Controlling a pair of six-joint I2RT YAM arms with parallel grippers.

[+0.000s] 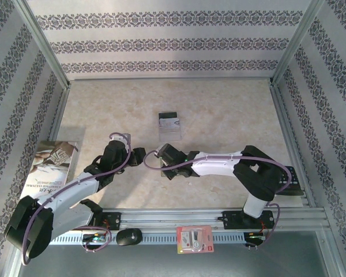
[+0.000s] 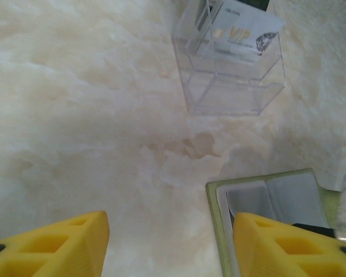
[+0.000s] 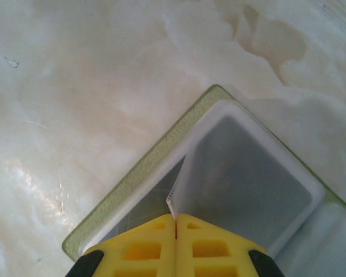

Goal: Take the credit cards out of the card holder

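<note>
Walls papered in grey floral bands [image 1: 161, 46] and bare aluminium posts [image 1: 48, 51] close in a desk [image 1: 219, 115] of cream, cloudy marble-look laminate. It is smooth and faintly glossy, with a few tan blotches. Near the middle of the overhead frame stands a clear hard-plastic box with square compartments [image 1: 170, 124]. In the left wrist view the box [image 2: 233, 81] sits at upper right, with a pale card lettered VIP [image 2: 242, 34] leaning inside it.

The thin olive-green card holder [image 3: 141, 173] lies open and flat on the desk. Its border looks matt and felt-like, and its inner pockets are greyish and slick. In the right wrist frame its long edge runs diagonally from lower left up to a rounded corner at upper centre. In the left wrist frame the holder [image 2: 213, 219] fills the lower right, its left edge nearly upright and shiny silver faces inside.

The right tool [image 3: 176, 228] has its yellow fingers pressed together at bottom centre. They pinch the near edge of a thin silver-grey rectangular sheet [image 3: 242, 179] that lifts from the holder (card or pocket flap, I cannot tell which). The left tool [image 2: 170, 231] hangs with its blocky yellow fingers spread wide, nothing between them, the right-hand finger over the holder's near part.
</note>
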